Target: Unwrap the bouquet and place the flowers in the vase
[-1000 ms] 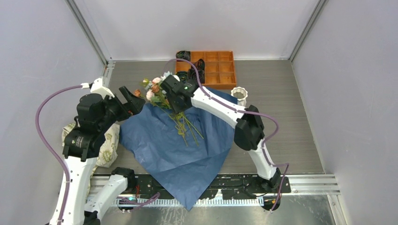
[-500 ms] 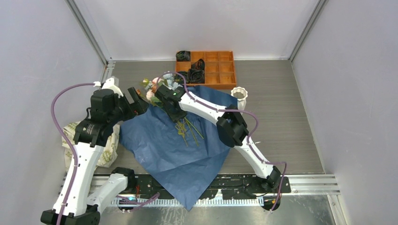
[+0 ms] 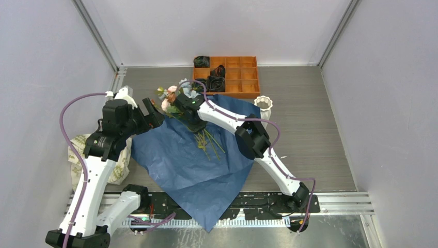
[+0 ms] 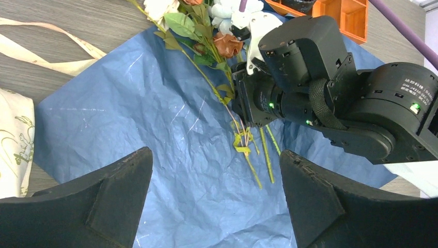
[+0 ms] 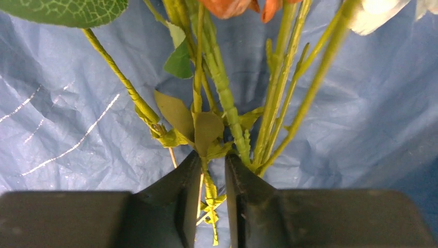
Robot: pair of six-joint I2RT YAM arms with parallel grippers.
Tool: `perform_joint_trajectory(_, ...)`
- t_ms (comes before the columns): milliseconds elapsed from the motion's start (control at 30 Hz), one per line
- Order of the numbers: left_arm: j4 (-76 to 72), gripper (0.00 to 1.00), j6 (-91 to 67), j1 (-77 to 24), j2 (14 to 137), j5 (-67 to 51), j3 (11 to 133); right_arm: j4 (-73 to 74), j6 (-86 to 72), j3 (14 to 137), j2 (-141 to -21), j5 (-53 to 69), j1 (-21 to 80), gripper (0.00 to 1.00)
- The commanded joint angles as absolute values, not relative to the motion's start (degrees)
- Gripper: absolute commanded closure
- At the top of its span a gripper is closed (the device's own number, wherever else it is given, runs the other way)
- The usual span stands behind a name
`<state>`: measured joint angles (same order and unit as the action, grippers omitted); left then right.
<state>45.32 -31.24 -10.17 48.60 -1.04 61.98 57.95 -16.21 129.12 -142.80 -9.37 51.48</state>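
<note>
Left gripper (image 4: 217,206) spread wide, nothing in it, hovering at the left edge of the blue wrapping paper (image 3: 181,160). Right gripper (image 5: 213,157) low over the paper, jaws narrowed to a slit with one thin green stem (image 5: 207,183) in the gap; pinched or loose, cannot tell. Flowers (image 3: 174,99) lie on the opened paper, heads past its far edge. White ribbed vase (image 3: 263,105) upright, just off the paper's far right corner

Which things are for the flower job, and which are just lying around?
For the job:
flowers
blue wrapping paper, spread under them
white vase
right gripper, jaws either side of a stem
left gripper, open

Just lying about:
orange tray
dark rolls in it
floral cloth bag
</note>
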Motion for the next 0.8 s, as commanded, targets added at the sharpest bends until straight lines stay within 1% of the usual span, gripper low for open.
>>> perform_joint_trajectory(0,41.84,0.07,-31.02,-10.37,48.61,-0.66,61.4,56.85,-15.38,131.05,-143.26,-8.95,51.15,0.77)
perform_joint_trajectory(100,41.78,0.07,-31.04,-10.37,48.82,-0.78,61.13,56.23,-15.63,129.68,-141.77,-9.86,51.15,0.88)
perform_joint_trajectory(267,41.51,0.07,-31.18,-10.41,48.78,-0.95,60.61,54.85,-15.2,126.14,-134.65,-9.95,51.47,0.94)
perform_joint_trajectory(433,41.2,0.07,-31.34,-10.42,49.06,-1.47,60.6,54.3,-14.4,121.33,-124.83,-8.1,52.82,0.95)
perform_joint_trajectory(600,40.94,0.07,-31.69,-10.37,48.91,-2.0,60.54,53.51,-16.69,114.79,-117.89,-1.06,53.36,0.96)
perform_joint_trajectory(633,40.91,0.07,-31.75,-10.38,48.91,-2.11,60.51,53.14,-17.27,113.13,-116.99,2.07,53.61,0.96)
perform_joint_trajectory(767,41.17,0.07,-31.71,-10.38,48.84,-2.2,60.65,50.14,-19.55,104.07,-112.88,6.03,55.66,0.96)
